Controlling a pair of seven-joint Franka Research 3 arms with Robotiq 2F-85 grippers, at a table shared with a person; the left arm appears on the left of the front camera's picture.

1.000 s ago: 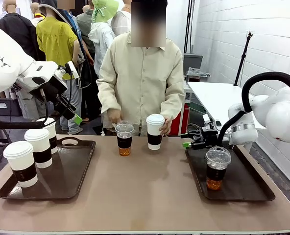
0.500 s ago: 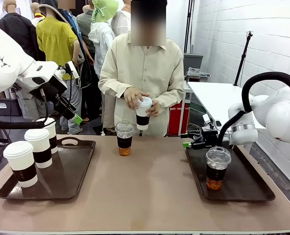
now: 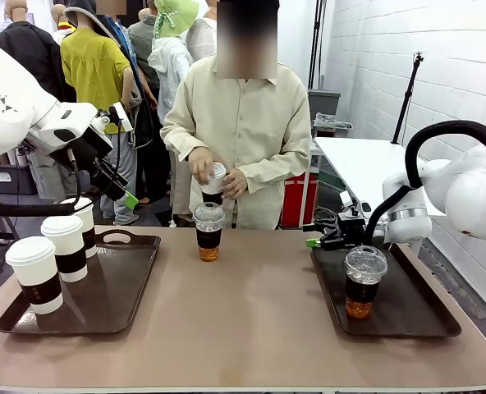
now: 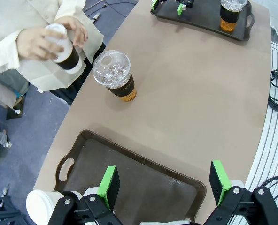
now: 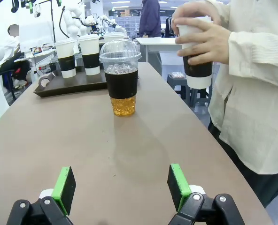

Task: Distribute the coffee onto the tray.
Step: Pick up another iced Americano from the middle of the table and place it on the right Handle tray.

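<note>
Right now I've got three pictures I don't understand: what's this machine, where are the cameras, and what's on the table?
Two white robot arms share a table with a person standing opposite. One picture looks across from between the arms. The other two come from wrist cameras looking along each claw. The left claw and right claw are open and hold nothing. The left tray carries three white cups. The right tray carries one clear cup. A second clear cup stands on the bare table. The person's hands hold a fourth white cup.
</note>
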